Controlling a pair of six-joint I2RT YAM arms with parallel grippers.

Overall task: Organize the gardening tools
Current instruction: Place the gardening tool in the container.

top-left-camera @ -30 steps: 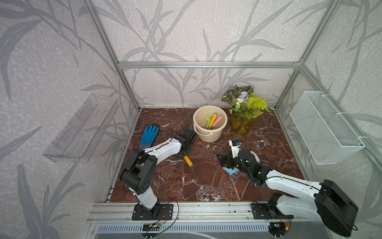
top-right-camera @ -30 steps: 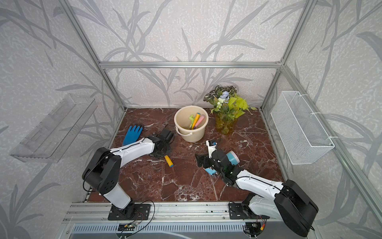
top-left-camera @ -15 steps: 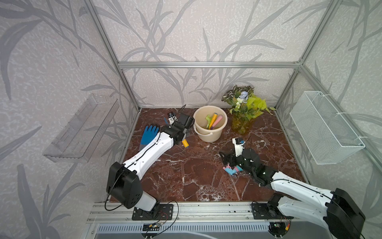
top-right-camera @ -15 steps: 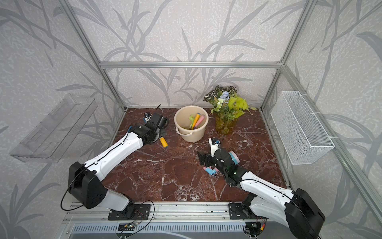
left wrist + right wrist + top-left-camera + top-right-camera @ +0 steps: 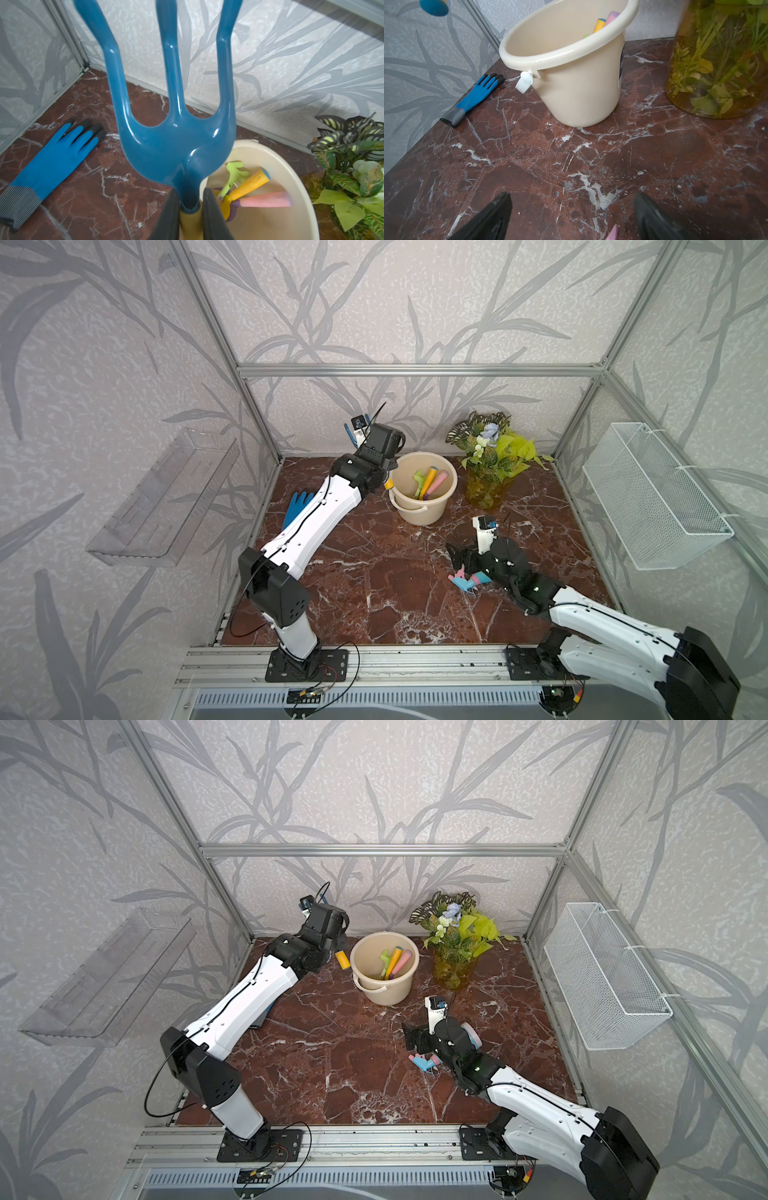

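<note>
Pale grey wallpaper printed with darker leaf sprays covers the 3 walls, which are edged by aluminium bars. The floor is red-brown marble with white veins. A clear plastic shelf hangs on 1 side wall and a white wire basket on the opposite one. A leafy plant stands near the back wall in what looks like an amber glass vase. The light is soft and even.

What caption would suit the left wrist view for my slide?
Left end effector grips the blue fork by its yellow handle, next to the cream bucket.
</note>
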